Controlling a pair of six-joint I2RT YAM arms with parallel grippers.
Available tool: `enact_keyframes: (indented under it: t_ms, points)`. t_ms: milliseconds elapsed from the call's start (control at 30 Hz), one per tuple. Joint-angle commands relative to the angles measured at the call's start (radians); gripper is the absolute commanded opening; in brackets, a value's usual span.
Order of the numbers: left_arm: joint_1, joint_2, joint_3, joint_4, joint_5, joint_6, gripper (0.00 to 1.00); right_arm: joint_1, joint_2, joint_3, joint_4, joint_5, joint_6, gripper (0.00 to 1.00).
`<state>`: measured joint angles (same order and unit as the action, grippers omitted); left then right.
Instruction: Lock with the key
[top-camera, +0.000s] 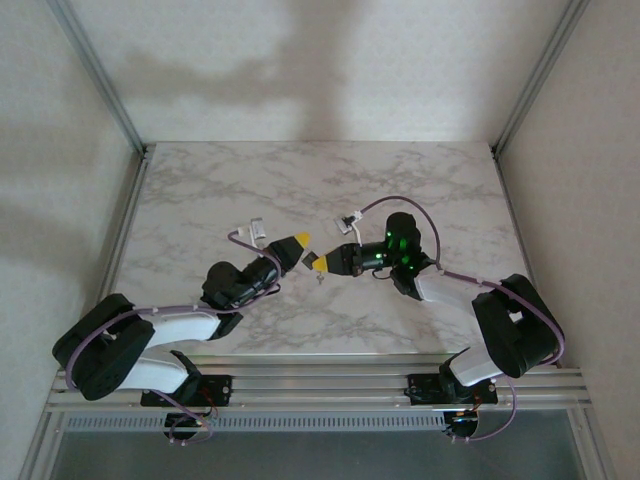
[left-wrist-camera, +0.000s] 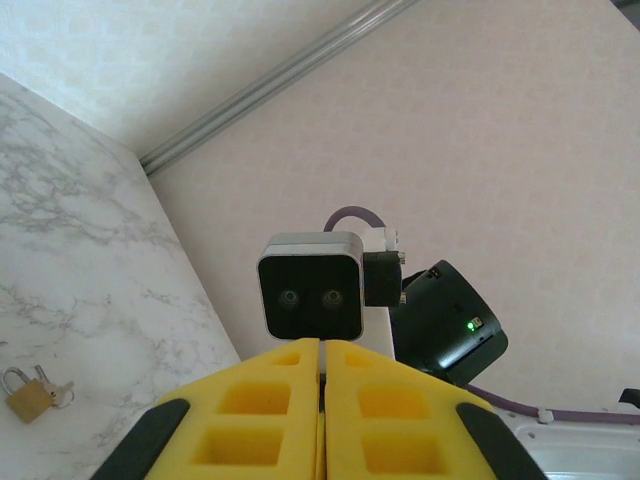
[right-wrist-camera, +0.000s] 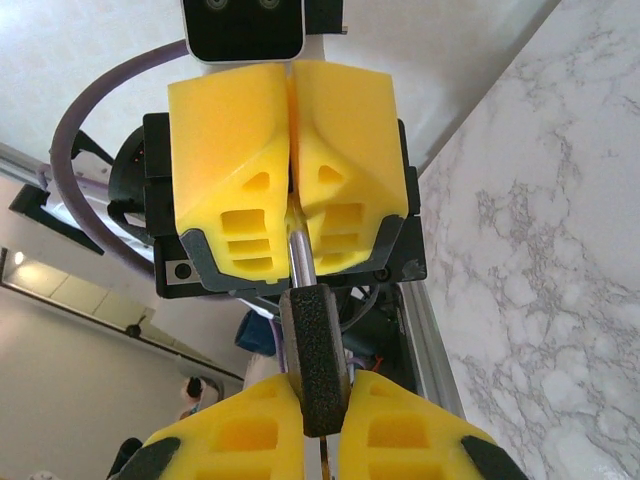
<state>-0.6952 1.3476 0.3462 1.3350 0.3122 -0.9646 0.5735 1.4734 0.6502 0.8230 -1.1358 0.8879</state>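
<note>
The step in hand looks like a handover or regrip above the middle of the desk (top-camera: 230, 180). The right gripper (right-wrist-camera: 318, 405) is clamped on a dark handle (right-wrist-camera: 317, 355). The metal shaft (right-wrist-camera: 300, 255) running out of it is pinched between the closed fingers of the left gripper (right-wrist-camera: 292, 205) (key or tool, I cannot tell which). The brass padlock (left-wrist-camera: 24, 397) lies flat on the desk, a little nearer the front edge than the two claws, with small keys (left-wrist-camera: 58, 389) touching it. Its shackle shows as a loop on the brass body. Next, I judge, one claw must let go so the other can carry the piece down to the padlock. The main hindrance is the arms themselves, nose to nose just above it.
</note>
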Motion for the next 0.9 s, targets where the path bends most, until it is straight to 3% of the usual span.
enact_keyframes:
  t_ms: [0, 867]
  points:
    - [-0.097, 0.022, 0.011, 0.020, 0.195, 0.002, 0.00, -0.031, -0.015, 0.022, 0.073, 0.201, 0.028, 0.00]
    - [-0.158, 0.055, 0.024, -0.031, 0.157, 0.033, 0.00, -0.069, -0.016, -0.002, 0.128, 0.233, 0.076, 0.00]
